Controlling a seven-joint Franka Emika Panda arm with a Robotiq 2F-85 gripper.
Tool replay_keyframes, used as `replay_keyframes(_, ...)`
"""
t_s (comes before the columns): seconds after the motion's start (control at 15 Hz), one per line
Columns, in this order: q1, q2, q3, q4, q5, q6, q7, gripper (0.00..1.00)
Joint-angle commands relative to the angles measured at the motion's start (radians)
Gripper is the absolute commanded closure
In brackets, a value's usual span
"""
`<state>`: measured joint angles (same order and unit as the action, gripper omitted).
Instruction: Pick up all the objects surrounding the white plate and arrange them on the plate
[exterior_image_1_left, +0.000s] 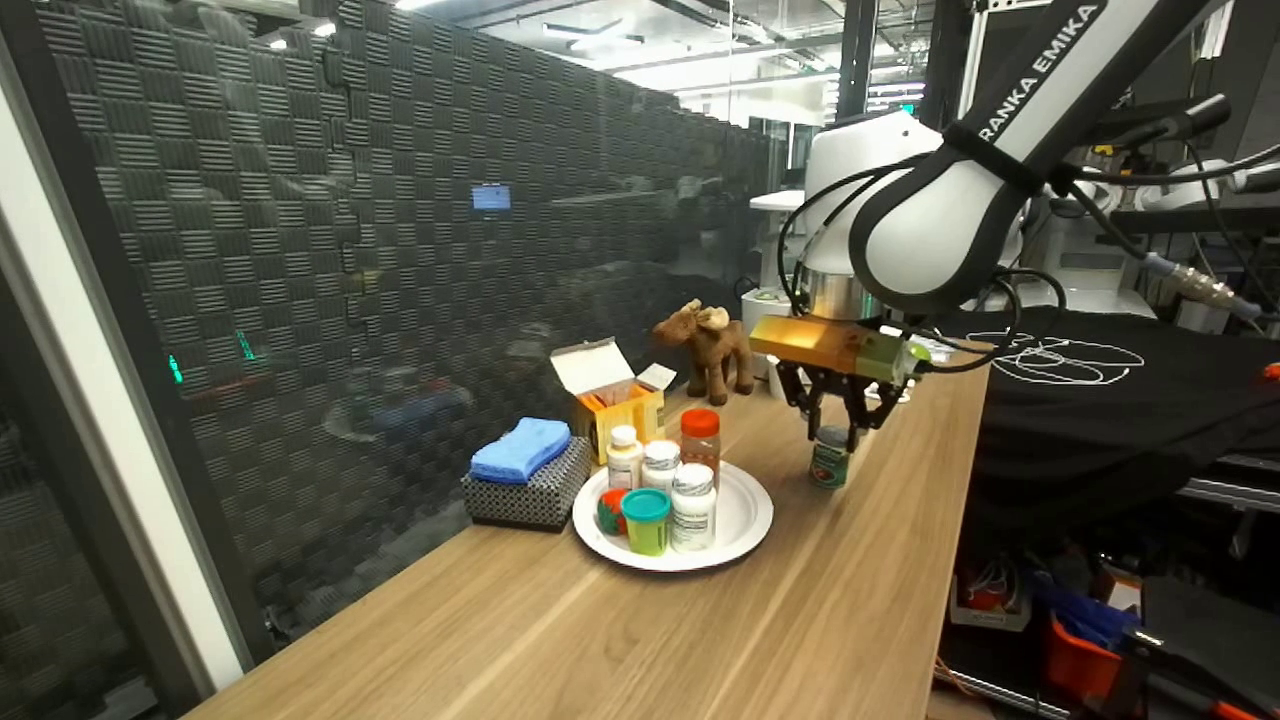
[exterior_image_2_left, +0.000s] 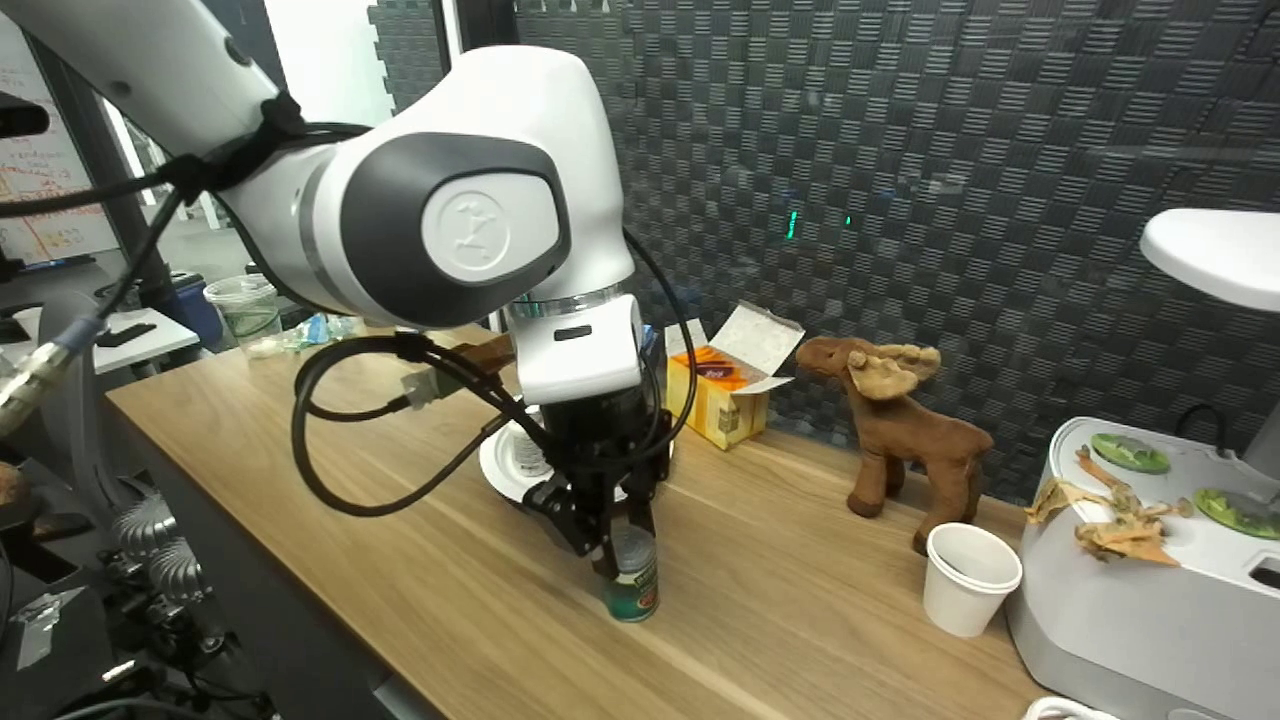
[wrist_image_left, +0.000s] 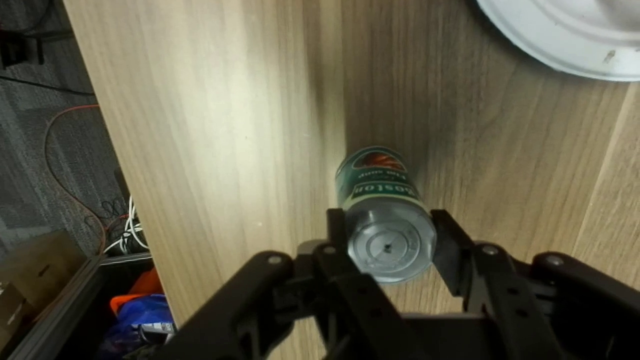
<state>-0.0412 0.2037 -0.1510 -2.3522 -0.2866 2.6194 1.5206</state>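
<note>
Green-labelled canister, standing at the tool itself: it sits between the fingertips of our gripper, and we read it as the piece in hand for the white plate. The pads are drawn in narrow, one against each side of its grey lid, so we take it as gripped near the top; how firmly, we cannot tell. Its long axis runs downward from the fingers, roughly upright, with the label below the pads, and in both exterior views its base seems to rest on the tabletop.

What the coming move turns on, we judge, is the plate's bearing from the tool. It lies ahead of the fingertips and off to the right as the wrist view shows it, well apart from the canister. We would lift straight up along that axis first, then carry forward and to that side. In an exterior view the part of the plate nearest the tool looks bare, while the white bottles, orange-capped bottle and teal-lidded cup stand farther from it. We would aim for that nearer strip; overshooting could knock a bottle over.
</note>
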Motion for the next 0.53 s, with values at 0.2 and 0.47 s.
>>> replay_keyframes(0.2,0.055,-0.066,-0.033,-0.015,-0.082,-0.031,0.057,0.82)
replay_keyframes(0.47,0.115,-0.137,-0.004,-0.026,-0.268,-0.085,0.164,0.82)
